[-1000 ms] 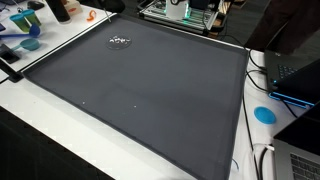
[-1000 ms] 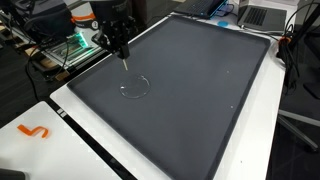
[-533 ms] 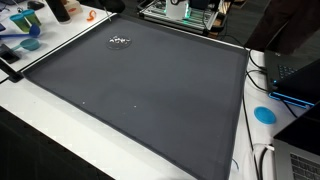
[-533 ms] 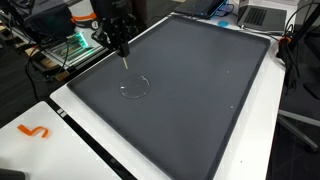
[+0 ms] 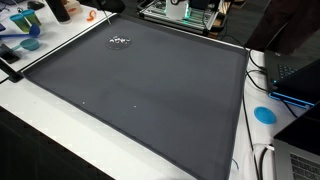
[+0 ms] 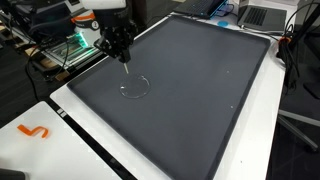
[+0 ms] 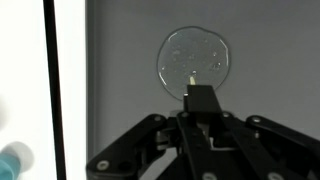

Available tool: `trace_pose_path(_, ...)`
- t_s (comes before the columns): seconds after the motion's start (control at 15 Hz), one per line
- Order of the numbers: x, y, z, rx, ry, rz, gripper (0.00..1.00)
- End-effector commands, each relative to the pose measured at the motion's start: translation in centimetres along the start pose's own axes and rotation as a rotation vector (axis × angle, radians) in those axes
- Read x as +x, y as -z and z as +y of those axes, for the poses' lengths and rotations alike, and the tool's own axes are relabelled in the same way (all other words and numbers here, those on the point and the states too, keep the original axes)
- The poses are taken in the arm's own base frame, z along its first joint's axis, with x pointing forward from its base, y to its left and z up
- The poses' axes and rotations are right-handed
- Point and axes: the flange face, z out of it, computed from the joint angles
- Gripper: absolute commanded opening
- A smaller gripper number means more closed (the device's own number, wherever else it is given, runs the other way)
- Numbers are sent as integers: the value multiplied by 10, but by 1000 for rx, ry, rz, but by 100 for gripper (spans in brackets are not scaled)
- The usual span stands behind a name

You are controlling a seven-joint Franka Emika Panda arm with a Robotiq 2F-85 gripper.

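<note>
One gripper (image 6: 124,57) in play, hanging over the grey mat (image 6: 205,85) close to the mat edge that runs past the green-lit hardware (image 6: 72,47). I can't tell how far off the surface it sits.

Wrist view: fingers (image 7: 203,100) nearly closed with a small gap, and a thin stick with a pale tip pinched between them.

Nearest item is a clear round disc (image 7: 194,60), flat on the mat just ahead of the fingertips. In both exterior views it reads as a faint glassy ring (image 6: 135,86) (image 5: 119,41), near the gripper but apart from it, no contact. It's too transparent to say more about it.

Around it: the mat sits on a white table (image 6: 70,120), an orange clip (image 6: 33,131) is on the table well away from the disc, and a blue disc (image 5: 264,114) lies off the mat's far side.
</note>
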Motion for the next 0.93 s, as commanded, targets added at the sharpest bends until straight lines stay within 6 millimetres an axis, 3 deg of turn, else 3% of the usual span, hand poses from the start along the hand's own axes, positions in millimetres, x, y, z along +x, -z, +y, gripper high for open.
trace_pose_path(0.0,7,-23,9,-3,-12,-3,4)
trace_pose_path(0.87,13,-72,23,32,-22,-26,4)
